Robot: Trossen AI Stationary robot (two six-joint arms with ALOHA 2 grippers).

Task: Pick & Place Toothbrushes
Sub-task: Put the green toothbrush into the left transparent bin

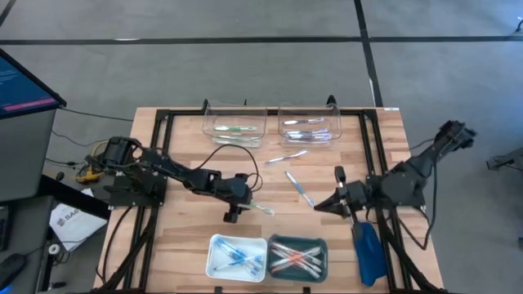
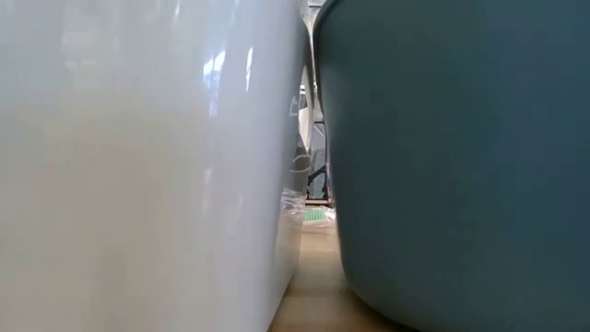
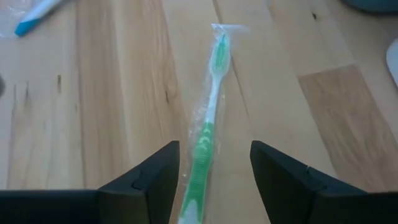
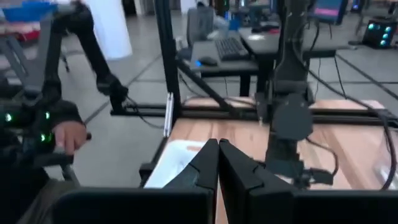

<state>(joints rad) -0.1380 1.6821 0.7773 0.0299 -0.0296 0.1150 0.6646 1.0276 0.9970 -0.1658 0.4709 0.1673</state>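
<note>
Jaws of left gripper (image 3: 214,180) spread around clear-wrapped green toothbrush (image 3: 208,118), flat mid-bench, 12 o'clock of white tray (image 1: 238,255). Could skid on slippery wrap, off-centre. Right gripper (image 4: 217,163) pressed together, empty.

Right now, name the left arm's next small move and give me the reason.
Probably lower and close. The left gripper stands open with its fingers on either side of the green toothbrush, which lies in its clear wrapper on the bare wood, not yet held. The handle runs between the jaws, so a short descent and a squeeze should take it. The right gripper waits shut.
</note>
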